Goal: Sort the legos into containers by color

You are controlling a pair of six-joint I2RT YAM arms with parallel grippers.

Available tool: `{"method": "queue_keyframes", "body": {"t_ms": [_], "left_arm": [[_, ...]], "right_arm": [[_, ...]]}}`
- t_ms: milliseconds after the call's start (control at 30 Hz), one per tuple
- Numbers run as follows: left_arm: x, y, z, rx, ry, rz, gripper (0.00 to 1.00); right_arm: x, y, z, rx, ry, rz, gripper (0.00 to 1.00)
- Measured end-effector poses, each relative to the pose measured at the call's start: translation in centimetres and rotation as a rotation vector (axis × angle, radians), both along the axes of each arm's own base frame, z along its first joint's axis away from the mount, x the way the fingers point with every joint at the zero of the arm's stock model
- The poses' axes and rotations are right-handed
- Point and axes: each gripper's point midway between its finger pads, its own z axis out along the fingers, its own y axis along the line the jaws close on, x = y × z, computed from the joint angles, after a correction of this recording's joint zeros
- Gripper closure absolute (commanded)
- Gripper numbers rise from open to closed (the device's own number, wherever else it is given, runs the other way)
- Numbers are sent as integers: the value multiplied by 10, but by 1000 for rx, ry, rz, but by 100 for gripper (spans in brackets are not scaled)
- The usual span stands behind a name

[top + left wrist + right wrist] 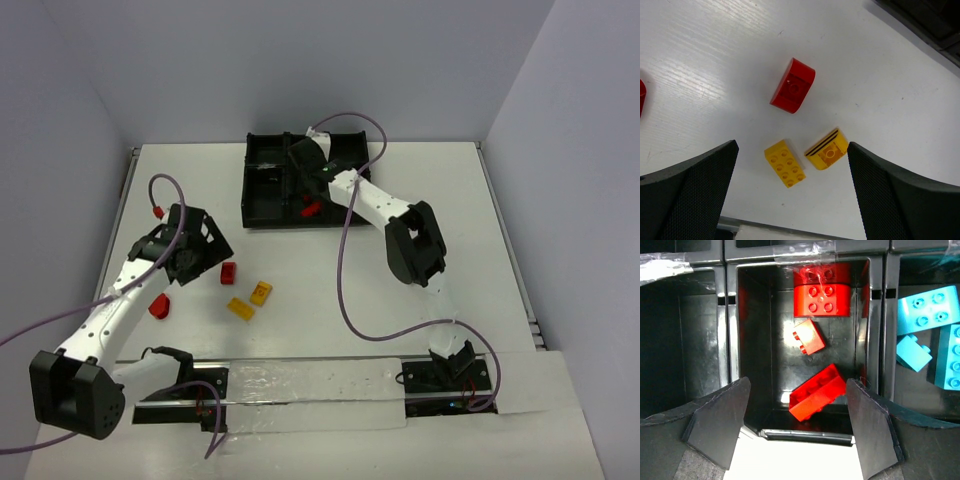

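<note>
The black divided tray [247, 185] stands at the back of the table. My right gripper [312, 196] hangs open over its middle front compartment. In the right wrist view, that compartment [805, 434] holds three red legos: a tilted one [817, 392] lying loose between the fingers of the right gripper [797, 425], a small one [809, 336] and a square one [821, 300]. Cyan legos [927, 310] fill the compartment to the right. My left gripper [792, 185] is open above a yellow studded lego [785, 163] and a yellow curved lego [827, 150]. A red curved lego [793, 86] lies just beyond them.
Another red lego [159, 306] lies on the table beside the left arm. The left compartment in the right wrist view looks dark with nothing visible in it. A purple cable [345, 270] loops from the right arm across the table.
</note>
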Motion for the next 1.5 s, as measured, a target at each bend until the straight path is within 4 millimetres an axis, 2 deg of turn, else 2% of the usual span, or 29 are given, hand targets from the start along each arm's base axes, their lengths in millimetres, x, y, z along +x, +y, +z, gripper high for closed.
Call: {"method": "queue_keyframes", "body": {"t_ms": [200, 300, 367, 533, 567, 700, 833, 933, 1167, 1400, 1500], "left_arm": [[12, -3, -6, 5, -2, -8, 3], [19, -6, -17, 15, 20, -16, 3], [25, -8, -26, 20, 42, -27, 3], [36, -12, -47, 44, 102, -49, 3], [39, -12, -50, 52, 110, -52, 3], [49, -12, -57, 79, 129, -61, 3], [47, -16, -72, 94, 170, -76, 9], [45, -23, -82, 101, 189, -96, 15], [40, -33, -96, 110, 221, -108, 31], [38, -34, -106, 123, 245, -93, 41], [40, -36, -106, 120, 235, -90, 50]], "right_arm": [[-4, -1, 12, 12, -11, 7, 12], [-16, -9, 35, 32, -29, 14, 10], [-31, -19, 55, 43, -43, 16, 8], [-69, -45, 127, 123, -153, 16, 4], [-80, -53, 137, 135, -169, 15, 4], [-118, -79, 153, 161, -199, 1, 3], [-148, -96, 139, 157, -172, -14, 3], [-160, -101, 129, 143, -147, -20, 2], [-172, -112, 118, 118, -127, -48, 2], [-175, -119, 120, 109, -136, -68, 2], [-175, -120, 119, 109, -133, -70, 2]]}}
